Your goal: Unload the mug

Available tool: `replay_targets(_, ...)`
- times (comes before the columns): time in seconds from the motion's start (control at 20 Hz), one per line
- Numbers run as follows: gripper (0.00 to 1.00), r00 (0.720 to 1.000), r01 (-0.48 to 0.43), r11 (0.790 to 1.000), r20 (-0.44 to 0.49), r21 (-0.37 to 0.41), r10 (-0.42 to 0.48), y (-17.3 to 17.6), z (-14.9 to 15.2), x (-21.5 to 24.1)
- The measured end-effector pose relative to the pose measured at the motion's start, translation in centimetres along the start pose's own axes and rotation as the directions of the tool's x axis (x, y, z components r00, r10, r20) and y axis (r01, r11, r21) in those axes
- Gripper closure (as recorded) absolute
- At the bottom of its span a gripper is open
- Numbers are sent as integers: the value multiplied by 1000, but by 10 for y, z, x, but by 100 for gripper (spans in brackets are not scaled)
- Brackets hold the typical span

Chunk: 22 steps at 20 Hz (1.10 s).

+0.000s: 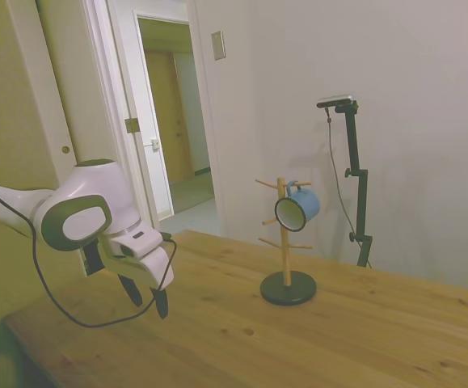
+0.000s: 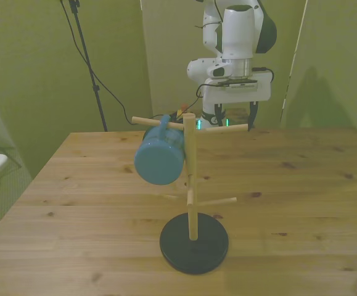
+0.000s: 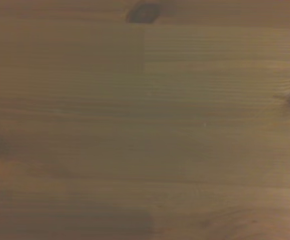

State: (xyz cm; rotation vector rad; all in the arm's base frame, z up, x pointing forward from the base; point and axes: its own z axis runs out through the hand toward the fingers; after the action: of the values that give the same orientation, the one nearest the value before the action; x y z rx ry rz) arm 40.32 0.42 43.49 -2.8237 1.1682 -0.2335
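Mug (image 1: 298, 210) hangs on wooden rack (image 1: 285, 242), upper peg, mouth sideways. We see gripper (image 1: 147, 299) well apart from it, low over table (image 1: 363, 331), fingers parted, empty.

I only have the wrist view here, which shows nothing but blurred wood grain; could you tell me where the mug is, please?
Observer: The mug hangs by its handle from an upper peg of a wooden mug tree, on the front view's left of the post.
Operator: Thank you. Is the gripper anywhere near it?
Observer: No. In the side view the gripper hangs low over the table, well short of the tree, holding nothing.
Operator: Are the fingers open?
Observer: Yes, the front view shows them spread apart.
Operator: Which way does the mug's mouth face?
Observer: Toward the side camera, with its white inside showing.
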Motion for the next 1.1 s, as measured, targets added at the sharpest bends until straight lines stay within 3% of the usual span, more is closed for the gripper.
replay_targets(0.65, 0, 1000, 0, 1000, 22, -18, 0, -3, 8, 3)
replay_targets(1.1, 0, 1000, -22, 999, -8, 27, 22, -19, 4, 36)
